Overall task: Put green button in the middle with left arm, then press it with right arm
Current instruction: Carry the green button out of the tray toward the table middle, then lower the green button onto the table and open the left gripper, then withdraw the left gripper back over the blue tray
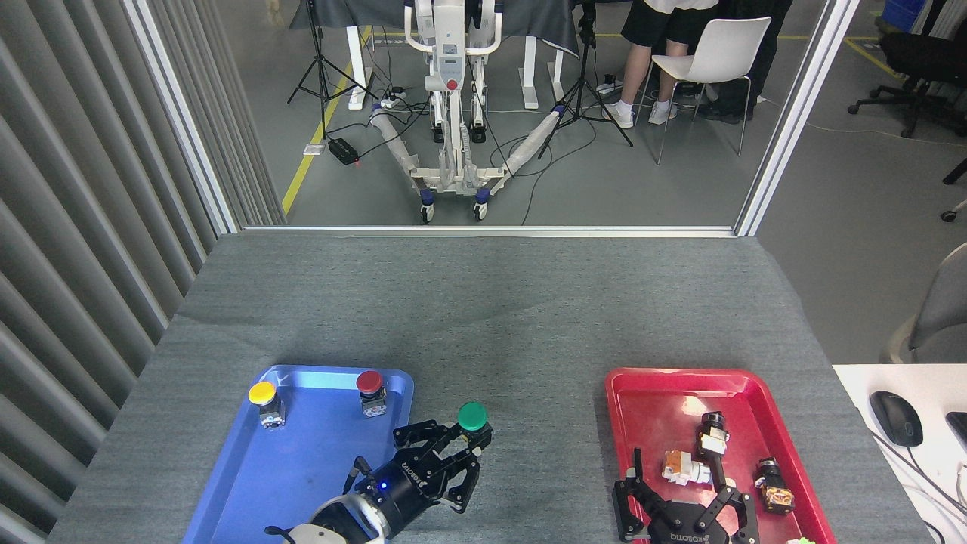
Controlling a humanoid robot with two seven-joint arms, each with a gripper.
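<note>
1. Grey felt-like cloth [483,317] covers the table, with a blue tray [302,483] near left and a red tray [657,408] near right; beyond the far edge lies a workshop floor with stands and a white chair.
2. My left gripper [462,442] is clamped on the green button [472,416], holding it over the bare cloth just right of the blue tray, cap up.
3. The yellow button [262,393] and red button [369,382] sit at the blue tray's far end.
4. My right gripper [684,491] hangs over the red tray's near end, jaws spread wide, holding nothing.
5. Judged progress: the button is out of the tray but not set down; releasing it in the middle and pressing it with the right arm remain.
</note>
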